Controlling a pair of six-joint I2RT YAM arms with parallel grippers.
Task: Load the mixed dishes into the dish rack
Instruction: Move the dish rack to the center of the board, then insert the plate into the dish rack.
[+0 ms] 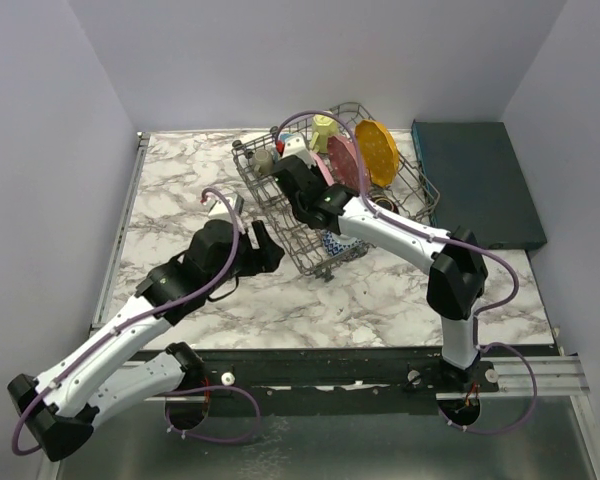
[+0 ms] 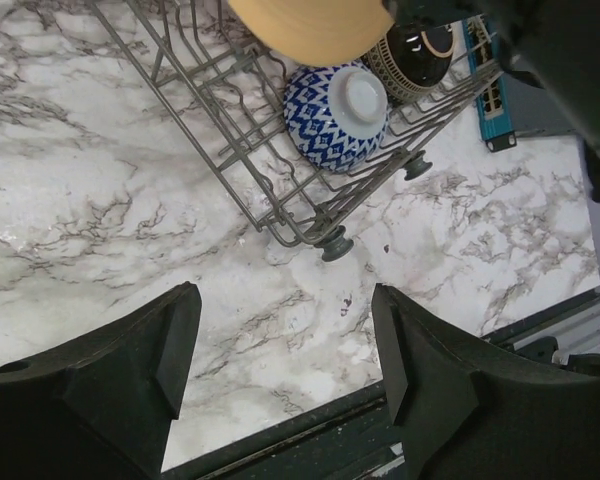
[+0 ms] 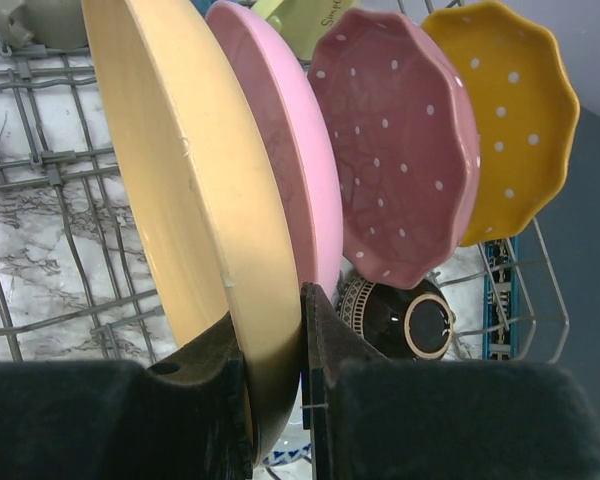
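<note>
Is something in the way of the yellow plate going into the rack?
Maybe. The right gripper holds the yellow plate upright inside the rack, beside a plain pink plate. A blue-and-white bowl lies right under its bottom edge.

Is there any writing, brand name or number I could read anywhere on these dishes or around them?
"Swe…": dark script on the yellow-green mug, cut off by the top edge of the right wrist view, so the rest cannot be read.
White marks on the side of the teal box: too small and blurred to read.
Nothing else in these views bears readable writing.
</note>
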